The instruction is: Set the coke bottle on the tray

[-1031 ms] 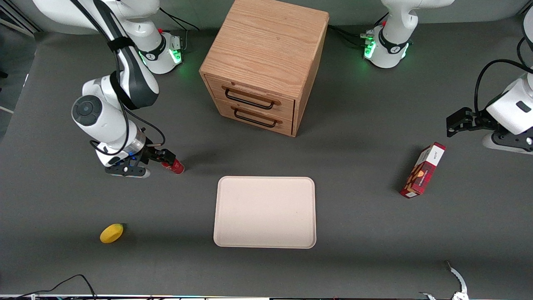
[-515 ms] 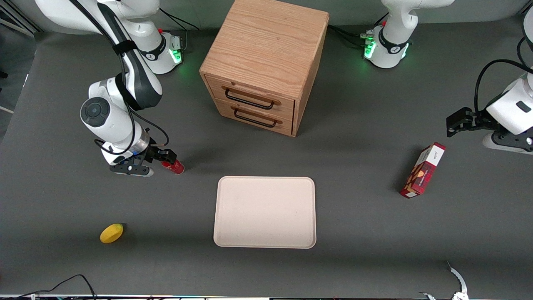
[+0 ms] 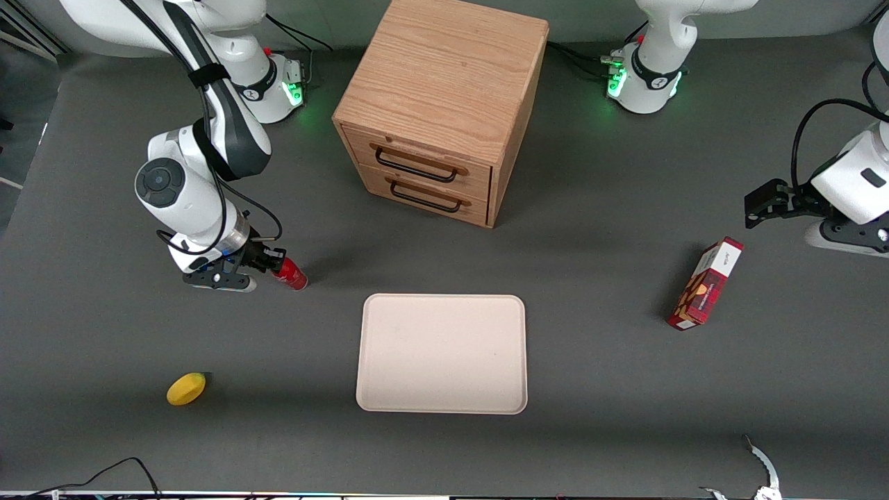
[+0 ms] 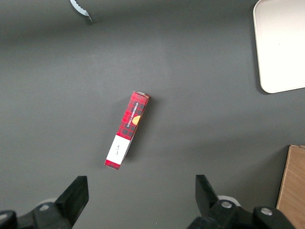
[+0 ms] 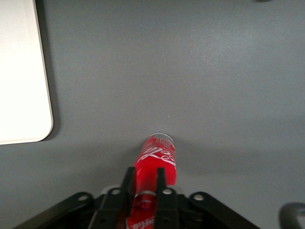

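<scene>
Closed since earlier, gripper (image 3: 272, 264) fingers (image 5: 160, 183) clamp coke bottle (image 3: 291, 273) near tray (image 3: 442, 353).

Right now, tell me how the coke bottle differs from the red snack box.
The coke bottle is small, rounded and glossy; the snack box is a larger flat-sided rectangle with a plaid print. The gripper is shut on the bottle's neck, while nothing touches the box. The bottle sits toward the working arm's end of the table, the box toward the parked arm's. Both are red, and neither is on the tray.

Pincer (image 3: 269, 264) has closed onto coke bottle (image 3: 292, 274).
</scene>
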Robot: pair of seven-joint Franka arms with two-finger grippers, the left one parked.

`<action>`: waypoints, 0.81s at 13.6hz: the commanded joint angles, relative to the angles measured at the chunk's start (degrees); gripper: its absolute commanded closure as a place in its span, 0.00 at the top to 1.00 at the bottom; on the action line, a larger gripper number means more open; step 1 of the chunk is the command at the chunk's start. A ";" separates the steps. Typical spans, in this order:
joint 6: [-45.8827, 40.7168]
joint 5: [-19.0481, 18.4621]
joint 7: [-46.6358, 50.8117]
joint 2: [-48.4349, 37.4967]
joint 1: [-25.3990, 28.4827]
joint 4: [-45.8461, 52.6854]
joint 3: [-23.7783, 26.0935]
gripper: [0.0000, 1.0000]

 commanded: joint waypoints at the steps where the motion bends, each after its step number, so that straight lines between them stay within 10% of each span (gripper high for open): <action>1: -0.27 -1.11 1.74 -1.84 0.20 -1.43 0.22 0.00; 5: -3.26 -1.02 1.30 -1.93 0.20 0.50 0.31 0.05; 7: -3.62 -1.02 1.39 -1.84 0.12 0.94 0.31 1.00; 11: -4.06 -1.02 1.65 -1.93 0.12 1.03 0.31 1.00</action>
